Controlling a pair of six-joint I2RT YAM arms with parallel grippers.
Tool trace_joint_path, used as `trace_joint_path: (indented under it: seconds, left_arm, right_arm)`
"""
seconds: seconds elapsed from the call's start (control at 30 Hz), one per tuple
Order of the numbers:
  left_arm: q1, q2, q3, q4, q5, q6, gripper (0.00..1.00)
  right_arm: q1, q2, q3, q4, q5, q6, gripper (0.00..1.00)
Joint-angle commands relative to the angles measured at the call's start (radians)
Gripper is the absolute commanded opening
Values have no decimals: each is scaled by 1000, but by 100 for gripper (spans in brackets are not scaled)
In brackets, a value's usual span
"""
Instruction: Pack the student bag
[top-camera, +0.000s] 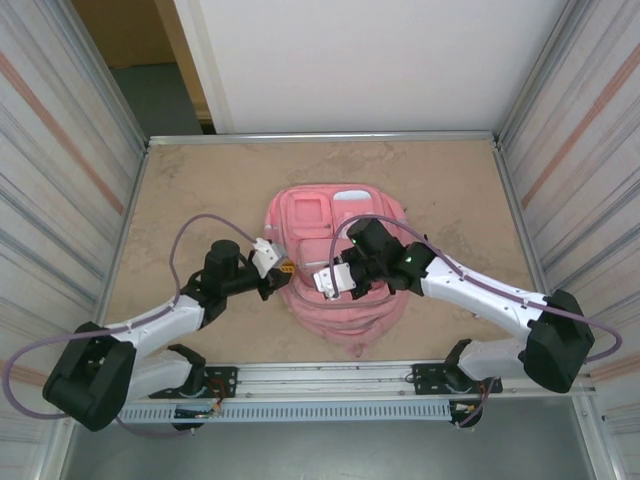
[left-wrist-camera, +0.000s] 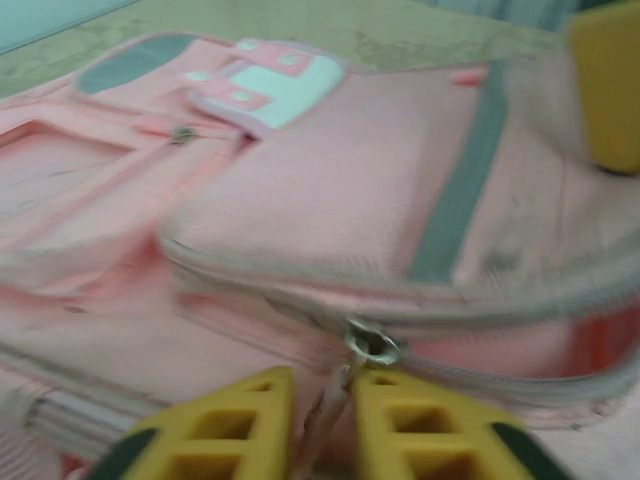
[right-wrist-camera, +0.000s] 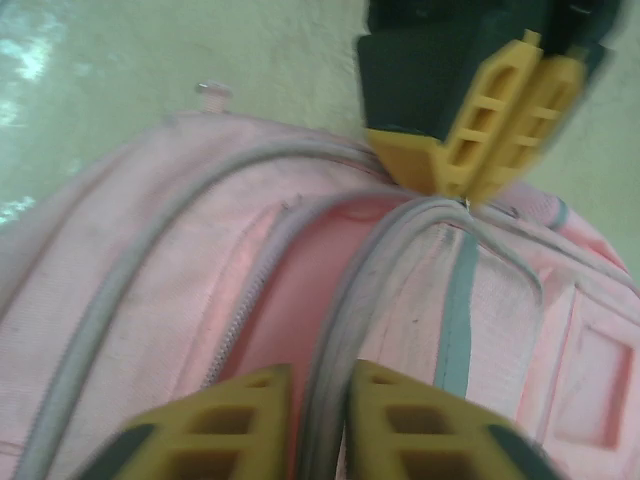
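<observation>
The student bag, pink with white trim, lies flat at mid-table. Its checkered patch faces up. My left gripper is at the bag's left edge. In the left wrist view its yellow fingers stand slightly apart, with the metal zipper slider just ahead and its pull tab hanging loose in the gap. My right gripper hovers over the bag's near half. Its jaws stand a little open astride the grey zip edge of a gaping pocket. The left gripper faces it at the zip's end.
The tan tabletop is fenced by ribbed metal walls on both sides. A metal rail carrying the arm bases runs along the near edge. A right-gripper finger shows in the left wrist view's top corner.
</observation>
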Motion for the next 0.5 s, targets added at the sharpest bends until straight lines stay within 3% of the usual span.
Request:
trace_joint_path:
  seconds: [0.0,0.03,0.13,0.3,0.4,0.47]
  left_arm:
    - [-41,-99,-18,-12,-131,42,44]
    - [-77,-133,-32,-13,-157,81,50]
    - [-160,-209,-59,6,-239,192,60]
    - [-181,-187,-10,-32,-145,327,61]
    - [-219,-94,37,-50,-143,406,61]
    - [-245,-50,79,-84,-145,442,61]
  right_arm:
    - [14,-33,-40,36,-19,85,45]
    - [2,-46,-47,67,-24,110,96]
    - [-44,-111,-71,162,-42,234,99]
    - [-159,-265,-164,394,98,648,99]
    - [-291,-322,-146,368,343,1099,99]
    - [-371,-317,-115,209,637,1404,99]
